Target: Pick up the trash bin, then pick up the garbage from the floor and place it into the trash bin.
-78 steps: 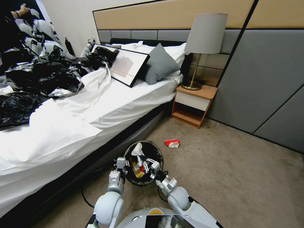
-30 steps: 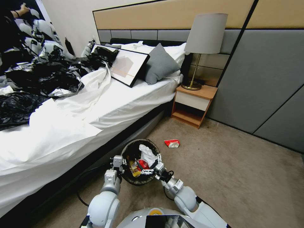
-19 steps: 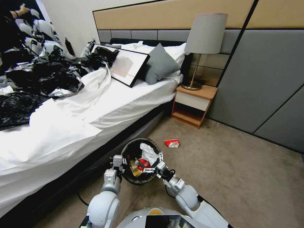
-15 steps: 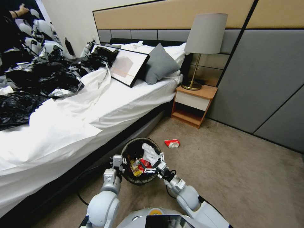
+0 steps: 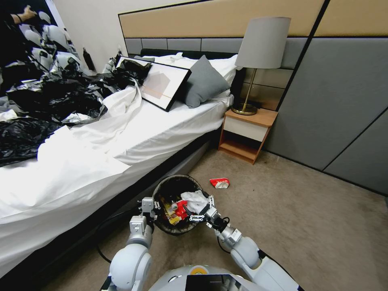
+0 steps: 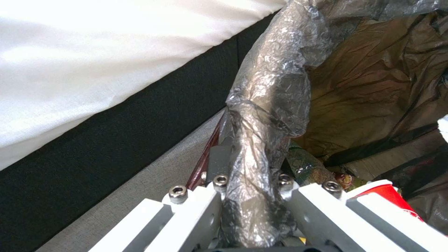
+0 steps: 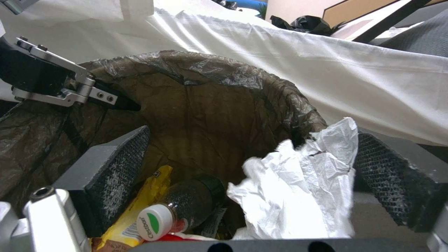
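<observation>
White crumpled paper [image 7: 299,189] sits btwn my right gripper's [image 5: 201,211] spread jaws over trash bin [image 5: 161,190]; left gripper [image 6: 252,210] pinches bag-covered rim, bed [image 5: 101,161] just beside.

The trash bin [image 5: 176,204] stands on the carpet [image 5: 307,226] beside the bed [image 5: 121,141]. A wrapper [image 5: 219,183] lies right of it, before the nightstand [image 5: 247,134]; the lamp [image 5: 258,60] stands on that.

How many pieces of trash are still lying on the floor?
1. A red and white wrapper lies on the carpet just past the trash bin, toward the nightstand. More could be hidden under the bed or behind the bin.
</observation>
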### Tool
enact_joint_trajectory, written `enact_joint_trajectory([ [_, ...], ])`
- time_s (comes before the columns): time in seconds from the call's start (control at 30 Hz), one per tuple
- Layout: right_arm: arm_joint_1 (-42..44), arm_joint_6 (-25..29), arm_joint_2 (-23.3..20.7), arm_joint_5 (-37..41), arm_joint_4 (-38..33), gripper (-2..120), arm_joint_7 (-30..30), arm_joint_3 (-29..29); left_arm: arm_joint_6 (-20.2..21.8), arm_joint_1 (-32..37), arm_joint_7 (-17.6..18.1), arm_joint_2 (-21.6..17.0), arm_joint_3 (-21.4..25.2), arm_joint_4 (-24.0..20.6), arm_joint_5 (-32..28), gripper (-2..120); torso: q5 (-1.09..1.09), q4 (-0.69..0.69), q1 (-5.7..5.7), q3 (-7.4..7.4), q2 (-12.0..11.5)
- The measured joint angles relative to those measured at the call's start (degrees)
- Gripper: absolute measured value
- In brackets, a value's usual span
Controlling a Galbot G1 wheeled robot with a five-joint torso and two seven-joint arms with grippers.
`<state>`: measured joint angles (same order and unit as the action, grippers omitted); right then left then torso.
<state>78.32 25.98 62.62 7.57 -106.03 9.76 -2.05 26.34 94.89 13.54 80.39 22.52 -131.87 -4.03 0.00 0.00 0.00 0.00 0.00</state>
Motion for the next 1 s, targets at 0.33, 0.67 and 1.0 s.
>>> enact_joint_trajectory([
  [0.33, 0.18, 1.35, -0.61, -1.44, -0.18, 100, -0.78, -1.18, 0.05, 0.15, 0.69, 0.46, 0.14, 0.34, -0.29, 0, 0.0, 0.0, 0.0, 0.0, 0.0],
  [0.67, -0.53, 3.14, 1.15, -6.13, 0.36, 100, -3.27, -2.04, 0.25, 0.29, 0.85, 0.65, -0.47, 0.77, -0.17, 0, 0.0, 0.0, 0.0, 0.0, 0.0],
  [1.0, -2.32, 3.5, 2.68, -9.23, 0.72, 100, -5.63, -1.96, 1.08, 1.23, 0.59, 0.44, -1.64, 0.26, -0.45, 0, 0.0, 0.01, 0.0, 0.0, 0.0],
])
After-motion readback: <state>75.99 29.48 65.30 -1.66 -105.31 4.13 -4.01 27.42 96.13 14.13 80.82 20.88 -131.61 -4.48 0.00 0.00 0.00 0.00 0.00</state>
